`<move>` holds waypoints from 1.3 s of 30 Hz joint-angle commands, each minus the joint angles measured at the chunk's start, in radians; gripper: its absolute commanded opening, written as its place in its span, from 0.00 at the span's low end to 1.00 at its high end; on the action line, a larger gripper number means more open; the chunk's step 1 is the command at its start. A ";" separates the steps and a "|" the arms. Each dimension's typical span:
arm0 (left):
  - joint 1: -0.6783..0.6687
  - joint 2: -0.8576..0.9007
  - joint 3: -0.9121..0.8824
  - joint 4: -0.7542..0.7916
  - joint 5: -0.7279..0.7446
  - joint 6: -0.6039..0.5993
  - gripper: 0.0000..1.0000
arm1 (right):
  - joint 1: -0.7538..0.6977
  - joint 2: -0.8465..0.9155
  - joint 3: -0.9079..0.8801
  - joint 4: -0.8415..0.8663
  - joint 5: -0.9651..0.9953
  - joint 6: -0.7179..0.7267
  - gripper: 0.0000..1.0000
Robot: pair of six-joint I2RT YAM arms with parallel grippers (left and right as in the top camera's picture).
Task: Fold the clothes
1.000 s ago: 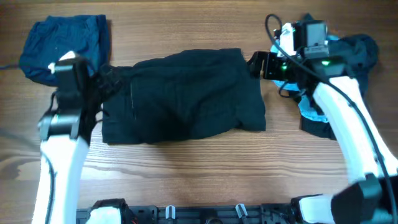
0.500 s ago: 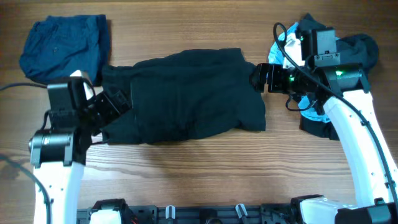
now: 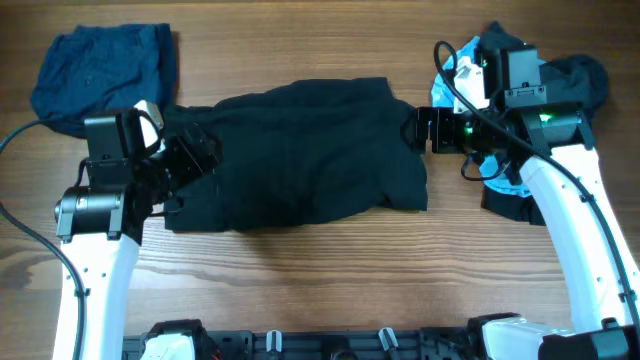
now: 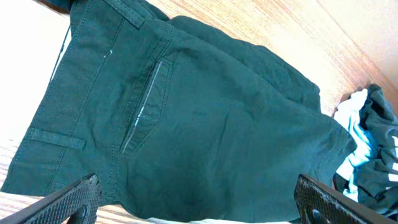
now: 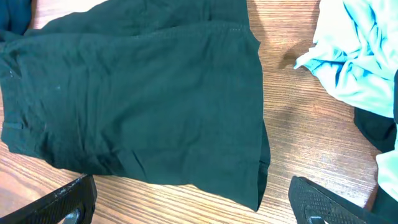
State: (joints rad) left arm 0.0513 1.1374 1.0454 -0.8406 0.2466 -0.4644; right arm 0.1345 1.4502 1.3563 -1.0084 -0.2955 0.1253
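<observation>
Dark green shorts (image 3: 300, 150) lie folded flat in the middle of the wooden table; they also show in the left wrist view (image 4: 186, 118) and the right wrist view (image 5: 137, 99). My left gripper (image 3: 195, 158) is open and empty over the shorts' left, waistband end (image 4: 198, 205). My right gripper (image 3: 418, 128) is open and empty high above the shorts' right edge (image 5: 193, 205). A folded blue garment (image 3: 100, 70) lies at the back left.
A heap of clothes with a light blue piece (image 3: 500, 110) and dark pieces (image 3: 575, 80) lies at the right, under my right arm; it also shows in the right wrist view (image 5: 357, 56). Bare wooden table (image 3: 320, 270) runs along the front.
My left arm swung forward and then back toward the shorts' left end. My right gripper shifted slightly over the shorts' right edge. The shorts have not moved.
</observation>
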 commanded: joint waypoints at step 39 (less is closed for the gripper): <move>-0.018 0.377 0.006 0.247 0.034 0.316 1.00 | -0.043 0.343 -0.006 0.076 -0.163 -0.114 1.00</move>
State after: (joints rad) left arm 0.0456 1.4925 1.0454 -0.6079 0.2607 -0.1974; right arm 0.1253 1.7863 1.3487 -0.9417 -0.4141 0.0563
